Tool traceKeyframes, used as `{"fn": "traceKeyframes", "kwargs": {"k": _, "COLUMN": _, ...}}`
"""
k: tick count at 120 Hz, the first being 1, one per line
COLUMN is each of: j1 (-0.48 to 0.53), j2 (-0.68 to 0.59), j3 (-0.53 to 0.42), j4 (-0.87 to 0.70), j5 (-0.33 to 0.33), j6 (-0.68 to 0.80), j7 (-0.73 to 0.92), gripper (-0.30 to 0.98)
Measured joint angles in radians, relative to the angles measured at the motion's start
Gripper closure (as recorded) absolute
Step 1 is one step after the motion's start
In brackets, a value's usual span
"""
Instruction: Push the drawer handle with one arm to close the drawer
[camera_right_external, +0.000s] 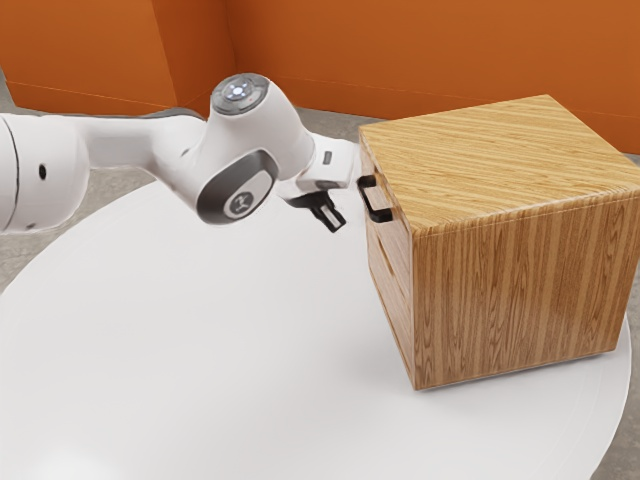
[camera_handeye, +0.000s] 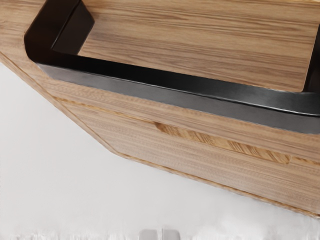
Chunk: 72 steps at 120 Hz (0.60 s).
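Gripper (camera_right_external: 338, 225) looks shut: fingertips together, nothing held. Small hedge: the angle on them is poor, so a hairline gap is possible. It sits just off the handle (camera_handeye: 190, 82), on the exterior view's left of it, on the side facing out from the drawer front. I see no contact.

Step in hand, my read: lined up ahead of the push, or close to it. Next move calls for bringing the closed tips onto the handle's bar, then pushing straight in toward the drawer front. Risk: tips slip past the bar into the loop, or ride under it.

Handle is mounted on the top drawer (camera_handeye: 200, 40), which sits right behind it. That drawer front looks near flush, but can't tell if any opening is left, so push gently and stop on resistance.

Below the handle: a lower panel with a slot pull (camera_handeye: 225, 143). Behind the handle: cabinet (camera_right_external: 520, 290), standing on the white table (camera_right_external: 200, 350). Farthest past the handle: orange wall (camera_right_external: 450, 50).
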Motion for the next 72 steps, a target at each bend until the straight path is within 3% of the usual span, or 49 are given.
{"fn": "traceKeyframes", "kwargs": {"k": 16, "j1": 0.01, "j2": -0.059, "j3": 0.003, "j4": 0.091, "j5": 0.003, "j6": -0.199, "j7": -0.007, "gripper": 0.77}}
{"fn": "traceKeyframes", "kwargs": {"k": 30, "j1": 0.017, "j2": -0.066, "j3": 0.005, "j4": 0.305, "j5": 0.004, "j6": -0.479, "j7": -0.018, "gripper": 0.5}}
{"fn": "traceKeyframes", "kwargs": {"k": 43, "j1": 0.018, "j2": -0.065, "j3": 0.006, "j4": 0.39, "j5": 0.008, "j6": -0.685, "j7": -0.026, "gripper": 0.3}}
{"fn": "traceKeyframes", "kwargs": {"k": 72, "j1": 0.004, "j2": -0.079, "j3": 0.002, "j4": 0.397, "j5": 0.063, "j6": -0.91, "j7": -0.051, "gripper": 0.1}}
